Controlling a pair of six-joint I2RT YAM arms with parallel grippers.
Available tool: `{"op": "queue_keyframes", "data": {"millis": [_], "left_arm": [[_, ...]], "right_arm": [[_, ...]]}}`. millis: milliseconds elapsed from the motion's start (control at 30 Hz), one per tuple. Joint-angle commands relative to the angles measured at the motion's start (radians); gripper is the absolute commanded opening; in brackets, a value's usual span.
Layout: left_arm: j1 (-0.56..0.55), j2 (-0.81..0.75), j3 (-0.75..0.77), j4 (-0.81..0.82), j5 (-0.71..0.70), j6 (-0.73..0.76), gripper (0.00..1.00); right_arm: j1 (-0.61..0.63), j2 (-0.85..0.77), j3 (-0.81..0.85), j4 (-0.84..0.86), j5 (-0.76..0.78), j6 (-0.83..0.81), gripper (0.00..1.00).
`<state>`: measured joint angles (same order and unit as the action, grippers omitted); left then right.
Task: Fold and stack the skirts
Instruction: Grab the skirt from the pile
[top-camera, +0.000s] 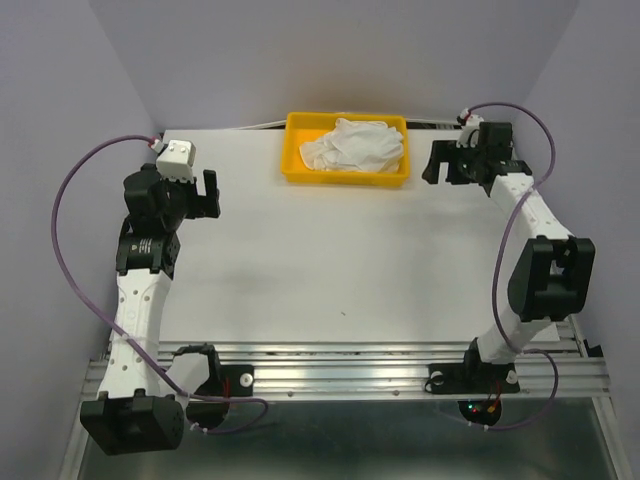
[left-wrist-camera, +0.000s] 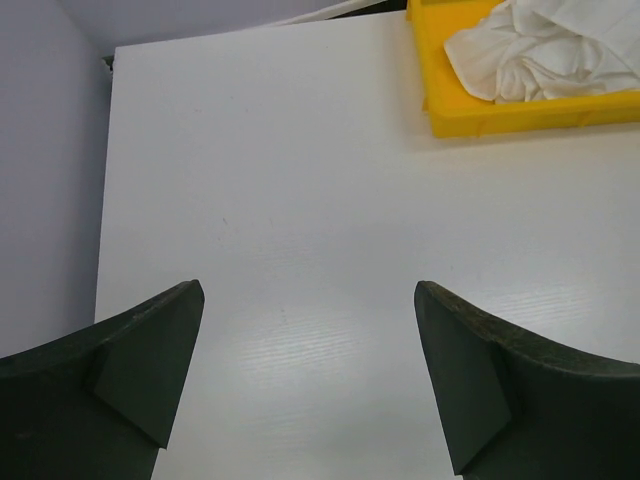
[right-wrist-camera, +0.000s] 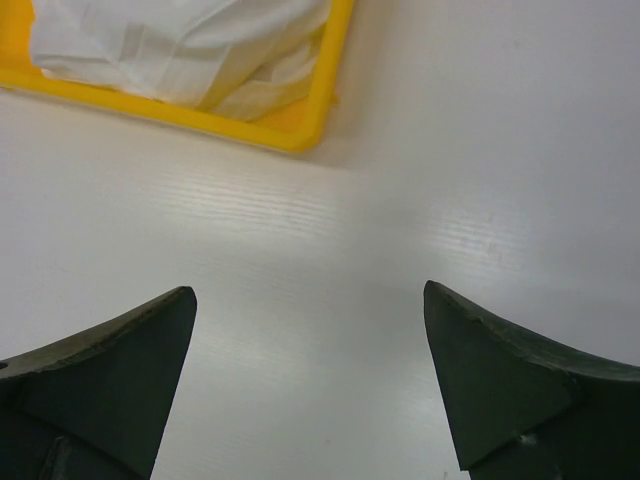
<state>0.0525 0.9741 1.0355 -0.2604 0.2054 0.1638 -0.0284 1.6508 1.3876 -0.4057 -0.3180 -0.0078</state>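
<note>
Skirts (top-camera: 352, 145) crumpled in yellow tray (top-camera: 345, 178).

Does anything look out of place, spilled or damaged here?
Nothing stands out. The skirts lie crumpled in the yellow tray at the far side of the table, not yet folded.

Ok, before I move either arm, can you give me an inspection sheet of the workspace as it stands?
Surface: white table, faint marks near the middle.
Job's things: skirts crumpled in one white heap inside the yellow tray at the far edge; none folded or stacked.
Clutter: nothing seen.
Grippers: left gripper open and empty, left of the tray; right gripper open and empty, right of the tray.
Cables: purple cables loop out from each wrist, away from the tray.
Surroundings: lilac walls; metal rail at the near edge.
</note>
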Motion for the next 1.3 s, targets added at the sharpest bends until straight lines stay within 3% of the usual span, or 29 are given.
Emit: {"op": "queue_keyframes", "data": {"millis": [0,433,567,633,1000,1067,1133,1167,1200,1233,1267], "left_arm": [[0.0,0.008,-0.026,0.043,0.002,-0.021,0.99],[-0.002,0.066,-0.069,0.004,0.037,-0.046,0.99],[-0.002,0.081,-0.078,0.006,0.042,-0.047,0.99],[-0.002,0.081,-0.098,0.013,0.046,-0.043,0.99],[0.0,0.097,-0.129,0.026,0.023,0.0,0.99],[0.0,0.1,-0.13,0.029,0.023,0.0,0.99],[-0.002,0.101,-0.124,0.029,0.029,0.0,0.99],[0.0,0.106,-0.121,0.027,0.032,0.0,0.99],[-0.002,0.106,-0.12,0.027,0.034,0.0,0.99],[-0.002,0.107,-0.118,0.026,0.034,0.002,0.99],[0.0,0.109,-0.115,0.026,0.034,0.005,0.99]], "right_arm": [[0.077,0.099,0.181,0.088,-0.007,0.06,1.0],[0.24,0.674,0.784,0.117,0.092,0.118,1.0],[0.249,0.771,0.844,0.172,0.137,0.137,1.0],[0.249,0.782,0.843,0.186,0.09,0.146,0.99],[0.334,0.682,0.72,0.114,-0.183,0.081,0.52],[0.357,0.679,0.719,0.101,-0.188,0.069,0.25],[0.357,0.682,0.732,0.096,-0.187,0.072,0.11],[0.357,0.684,0.738,0.082,-0.188,0.063,0.11],[0.357,0.69,0.757,0.056,-0.194,0.049,0.17],[0.357,0.698,0.784,0.026,-0.199,0.036,0.29],[0.367,0.716,0.838,-0.008,-0.22,0.019,0.32]]}}
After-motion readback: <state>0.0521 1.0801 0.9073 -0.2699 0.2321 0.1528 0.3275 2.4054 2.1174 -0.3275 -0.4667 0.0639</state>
